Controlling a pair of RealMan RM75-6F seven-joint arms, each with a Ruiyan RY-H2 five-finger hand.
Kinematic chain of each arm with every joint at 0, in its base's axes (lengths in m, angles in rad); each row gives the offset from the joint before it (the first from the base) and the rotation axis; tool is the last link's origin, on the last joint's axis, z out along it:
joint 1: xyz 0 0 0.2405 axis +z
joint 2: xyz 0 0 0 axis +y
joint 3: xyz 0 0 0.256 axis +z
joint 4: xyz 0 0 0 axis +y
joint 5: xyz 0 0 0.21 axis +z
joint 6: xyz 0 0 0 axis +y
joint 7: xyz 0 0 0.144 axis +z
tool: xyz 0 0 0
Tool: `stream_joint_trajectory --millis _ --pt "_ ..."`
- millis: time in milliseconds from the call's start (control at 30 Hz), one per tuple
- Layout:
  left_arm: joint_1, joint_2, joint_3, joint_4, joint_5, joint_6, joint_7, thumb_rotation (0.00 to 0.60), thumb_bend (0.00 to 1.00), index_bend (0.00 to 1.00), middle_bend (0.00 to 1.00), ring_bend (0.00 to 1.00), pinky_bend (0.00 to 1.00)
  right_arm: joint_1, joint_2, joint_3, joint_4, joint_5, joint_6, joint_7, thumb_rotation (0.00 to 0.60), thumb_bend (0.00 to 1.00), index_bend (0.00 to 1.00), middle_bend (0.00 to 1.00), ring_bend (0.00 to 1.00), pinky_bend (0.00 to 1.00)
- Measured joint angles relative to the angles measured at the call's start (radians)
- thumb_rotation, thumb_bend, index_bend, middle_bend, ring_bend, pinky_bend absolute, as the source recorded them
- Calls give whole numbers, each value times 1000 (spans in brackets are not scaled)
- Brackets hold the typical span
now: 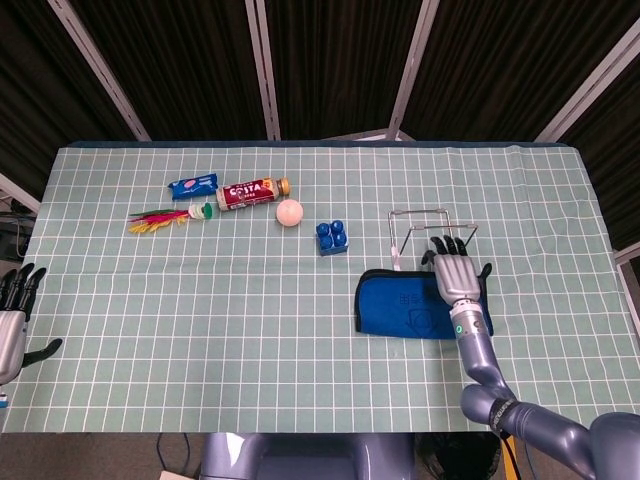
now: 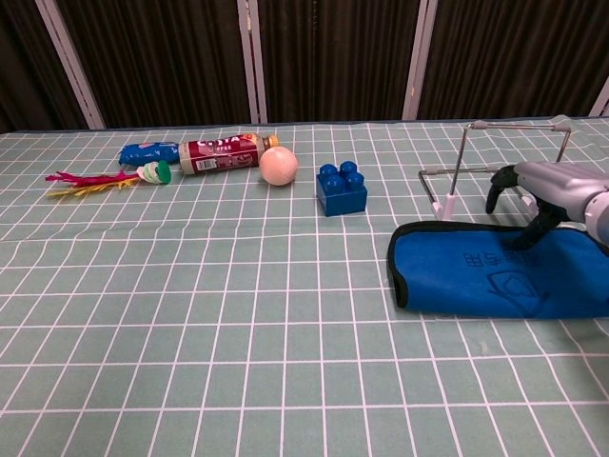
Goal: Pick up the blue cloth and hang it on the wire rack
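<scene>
The blue cloth (image 1: 402, 304) (image 2: 476, 270) lies flat on the table, right of centre, with a dark trim along its edge. The wire rack (image 1: 424, 214) (image 2: 455, 168) stands just behind it. My right hand (image 1: 458, 272) (image 2: 550, 187) hovers palm down over the cloth's far right part. Its fingers are spread and reach toward the rack's base, and one fingertip touches the cloth; it holds nothing. My left hand (image 1: 14, 308) hovers at the table's left edge, fingers apart and empty. The chest view does not show it.
A blue toy block (image 1: 331, 237) (image 2: 341, 188) sits left of the rack. Further left along the back are a pale ball (image 1: 289, 212) (image 2: 278, 166), a brown bottle (image 1: 250, 192) (image 2: 221, 152), a blue snack pack (image 1: 192, 186) and a feathered shuttlecock (image 1: 168, 217).
</scene>
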Motion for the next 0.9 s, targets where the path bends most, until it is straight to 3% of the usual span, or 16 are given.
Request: stream_joint_trajectory --millis 300,600,900 --pt "2 4 3 -5 6 4 -8 600 0 0 0 0 0 -18 37 -25 -75 -28 28 -11 600 153 273 82 0 0" --pt "7 10 11 -12 29 15 -18 600 0 0 0 0 0 -79 163 -82 -276 -83 87 -27 600 154 273 79 0 0" --pt "6 14 15 -10 44 17 -24 600 0 0 0 0 0 -97 267 -167 -401 -295 102 4 600 192 273 79 0 0"
